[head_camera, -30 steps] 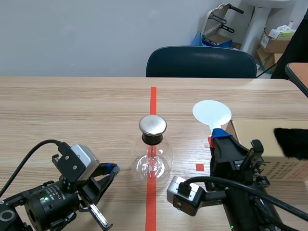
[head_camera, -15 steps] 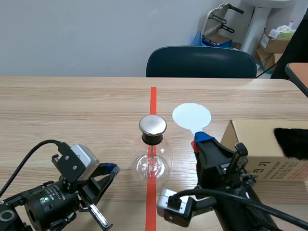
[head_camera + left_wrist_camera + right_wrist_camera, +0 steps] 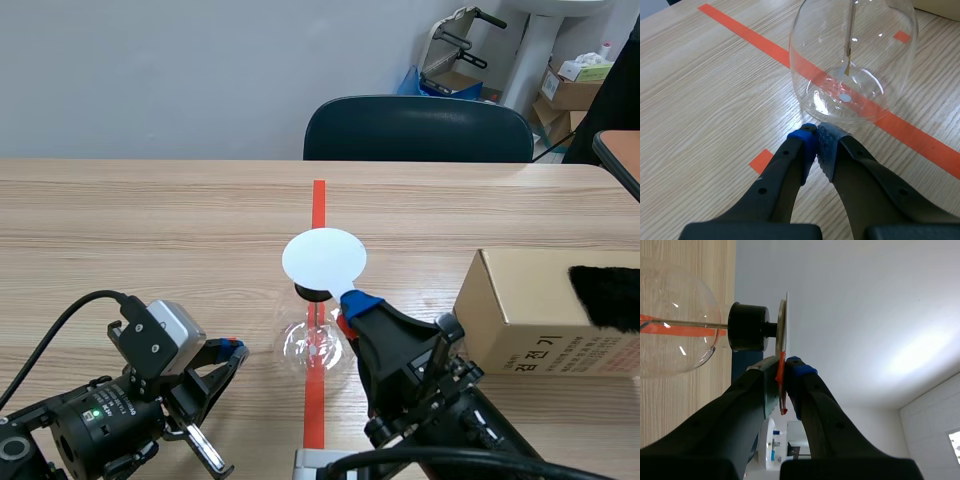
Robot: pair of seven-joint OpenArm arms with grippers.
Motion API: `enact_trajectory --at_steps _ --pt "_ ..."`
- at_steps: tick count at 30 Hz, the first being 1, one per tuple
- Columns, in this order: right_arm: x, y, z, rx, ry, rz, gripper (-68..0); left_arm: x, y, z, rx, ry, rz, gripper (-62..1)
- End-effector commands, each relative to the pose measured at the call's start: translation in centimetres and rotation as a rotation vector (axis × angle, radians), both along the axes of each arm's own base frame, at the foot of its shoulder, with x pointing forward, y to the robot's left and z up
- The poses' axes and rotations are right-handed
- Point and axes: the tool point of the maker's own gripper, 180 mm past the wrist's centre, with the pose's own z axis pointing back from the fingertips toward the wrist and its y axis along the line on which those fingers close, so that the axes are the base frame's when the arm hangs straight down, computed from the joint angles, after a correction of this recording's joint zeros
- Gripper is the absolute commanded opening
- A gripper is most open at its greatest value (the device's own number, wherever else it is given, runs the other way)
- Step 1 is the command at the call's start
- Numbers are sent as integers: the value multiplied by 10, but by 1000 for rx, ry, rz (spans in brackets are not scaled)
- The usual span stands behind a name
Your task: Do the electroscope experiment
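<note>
The electroscope flask [image 3: 315, 345] stands upright near the middle of the table [image 3: 150, 220], somewhat toward the near edge, on the orange-red tape line [image 3: 318, 200] that runs toward the far edge. It is a clear round glass vessel closed by a black stopper [image 3: 747, 333]. A thin rod [image 3: 850, 30] comes down through the neck, and a small pale foil leaf [image 3: 846, 65] hangs at its end above a tiny white spot [image 3: 845, 98] on the glass bottom; apart from that the flask holds nothing visible. The right gripper [image 3: 352, 303] comes in from the near edge beside the flask. Its fingers are clenched on the thin orange handle [image 3: 781, 385] of a white disc [image 3: 323, 257]. The disc sits flat over the flask's metal cap [image 3: 781, 330], very close to it, though whether they touch cannot be told. The left gripper [image 3: 232, 350] lies low on the table toward the near left corner. Its pads are pressed together on nothing, and their tips are just short of the flask's base. A cardboard box [image 3: 530, 310] sits at the right edge, with something black and furry [image 3: 605, 295] on it. A dark chair [image 3: 418, 128] stands beyond the far edge.
</note>
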Motion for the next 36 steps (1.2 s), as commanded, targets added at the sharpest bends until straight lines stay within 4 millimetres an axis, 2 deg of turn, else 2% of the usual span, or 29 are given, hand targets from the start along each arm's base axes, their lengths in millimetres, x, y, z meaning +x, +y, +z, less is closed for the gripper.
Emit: enact_trajectory --at_steps 1,23,29,36 --pt "3 0 21 39 -82 8 -660 6 -5 11 -29 -30 2 -575" --pt "3 0 20 39 -82 10 -660 6 -5 11 -29 -30 2 -575" --pt "10 -9 22 48 -82 -55 -660 6 -5 11 -29 -30 2 -575" --pt "25 -35 24 72 -84 -219 -660 6 -5 11 -29 -30 2 -575"
